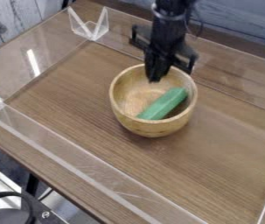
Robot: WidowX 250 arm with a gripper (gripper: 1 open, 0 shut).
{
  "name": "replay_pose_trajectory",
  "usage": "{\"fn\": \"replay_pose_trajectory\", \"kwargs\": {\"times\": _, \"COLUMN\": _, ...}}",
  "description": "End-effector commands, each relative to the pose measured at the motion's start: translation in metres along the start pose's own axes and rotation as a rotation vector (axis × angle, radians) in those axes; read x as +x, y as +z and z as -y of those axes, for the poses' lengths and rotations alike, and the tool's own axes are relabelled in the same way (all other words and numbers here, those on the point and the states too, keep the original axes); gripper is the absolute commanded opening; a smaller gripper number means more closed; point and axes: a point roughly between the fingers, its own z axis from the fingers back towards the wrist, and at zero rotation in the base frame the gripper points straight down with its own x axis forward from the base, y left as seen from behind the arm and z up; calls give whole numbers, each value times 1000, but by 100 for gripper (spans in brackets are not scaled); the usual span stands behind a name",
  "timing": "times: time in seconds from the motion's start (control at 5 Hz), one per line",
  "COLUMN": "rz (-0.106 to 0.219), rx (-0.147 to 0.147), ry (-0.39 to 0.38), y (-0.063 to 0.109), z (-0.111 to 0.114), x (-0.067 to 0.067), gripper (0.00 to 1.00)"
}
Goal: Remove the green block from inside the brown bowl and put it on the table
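The green block [166, 103] lies slanted inside the brown bowl [132, 124], leaning toward its right wall. My gripper [156, 76] hangs pointing down over the bowl's far rim, above and apart from the block. Its fingers are shut with nothing between them. The bowl stands near the middle of the table [76, 96], a brown wood-grain top.
Low clear acrylic walls [52, 140] edge the tabletop, with a clear bracket [87, 24] at the far left corner. Bare wood surrounds the bowl on all sides.
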Motion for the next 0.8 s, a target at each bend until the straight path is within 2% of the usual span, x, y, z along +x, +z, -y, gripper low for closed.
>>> {"fn": "replay_pose_trajectory", "kwargs": {"times": 0.0, "rz": 122, "rx": -9, "ry": -11, "y": 41, "z": 1, "x": 9, "gripper": 0}}
{"fn": "replay_pose_trajectory", "kwargs": {"times": 0.2, "rz": 160, "rx": 7, "ry": 33, "y": 54, "z": -5, "x": 16, "gripper": 0}}
{"fn": "replay_pose_trajectory", "kwargs": {"times": 0.4, "rz": 162, "rx": 12, "ry": 57, "y": 45, "z": -5, "x": 19, "gripper": 100}}
{"fn": "replay_pose_trajectory", "kwargs": {"times": 0.6, "rz": 139, "rx": -1, "ry": 45, "y": 46, "z": -4, "x": 19, "gripper": 100}}
